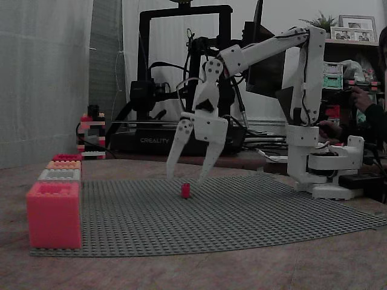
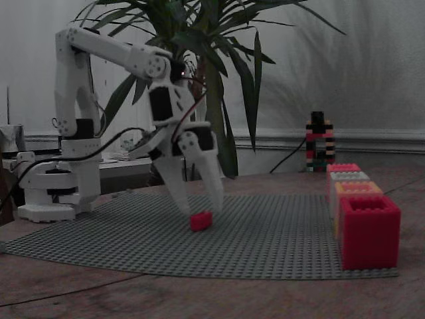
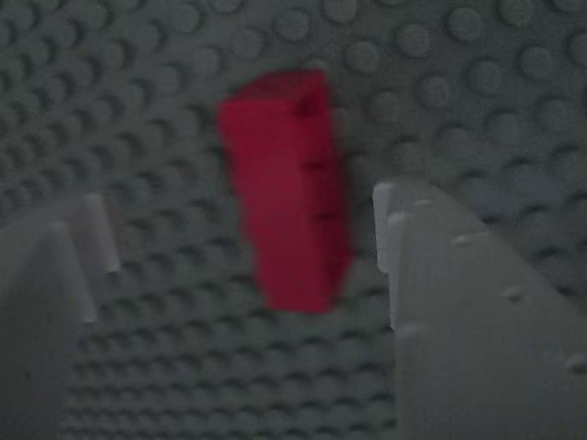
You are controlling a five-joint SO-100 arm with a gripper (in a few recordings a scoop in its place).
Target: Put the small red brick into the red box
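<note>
The white fingers (image 1: 188, 176) hang spread wide and hold nothing, their tips (image 3: 404, 220) either side of the small red brick (image 1: 185, 191) and just above it, without touching. The brick lies lengthwise on the grey studded baseplate (image 1: 242, 211) laid over the surface, looking upright in one fixed view, though in the other it looks tilted (image 2: 201, 220). Well off to the side, the red box (image 2: 369, 231) sits at the near end of a row of boxes along the plate's edge, and behind the arm a black 3D printer (image 1: 181, 78) reads "CREALITY" on its base.
</note>
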